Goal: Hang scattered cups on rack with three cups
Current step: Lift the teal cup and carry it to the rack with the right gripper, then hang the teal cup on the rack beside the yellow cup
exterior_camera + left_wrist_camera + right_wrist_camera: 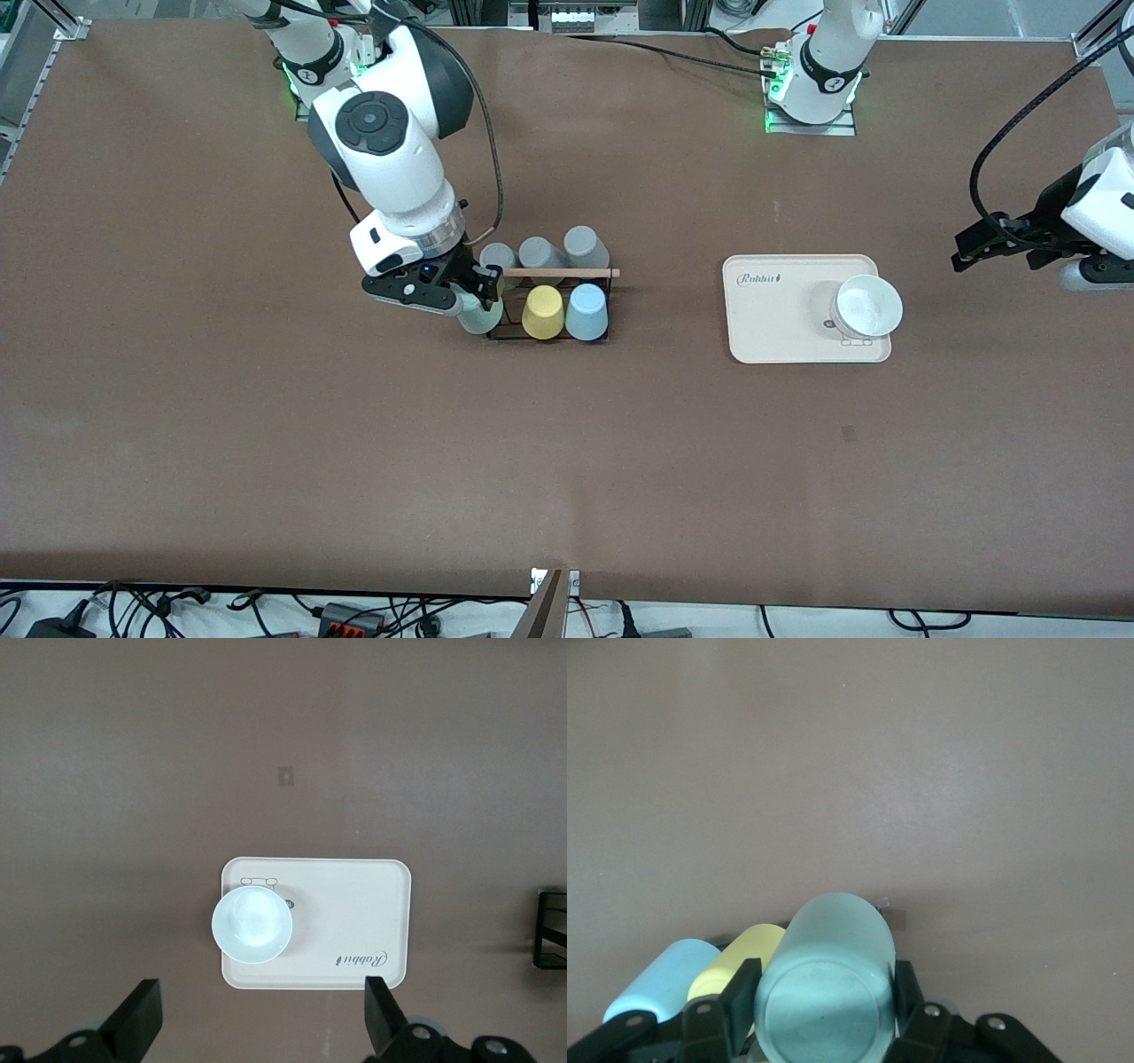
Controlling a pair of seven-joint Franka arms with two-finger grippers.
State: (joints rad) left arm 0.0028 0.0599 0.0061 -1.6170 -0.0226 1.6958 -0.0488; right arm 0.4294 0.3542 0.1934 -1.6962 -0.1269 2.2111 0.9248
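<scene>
Your right gripper (474, 299) pinches the mint green cup (481, 317) in its jaws at the rack (554, 306) end beside the yellow cup (542, 312), while the left gripper (974, 244), jaws spread, waits.

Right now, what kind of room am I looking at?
Probably a robotics lab: two arms are bolted to a brown table, cables trail off its edge, and the right gripper holds a mint cup at a small rack.

Brown table (266, 425) with black wire rack (549, 335) and, well apart, cream tray (780, 328).
</scene>
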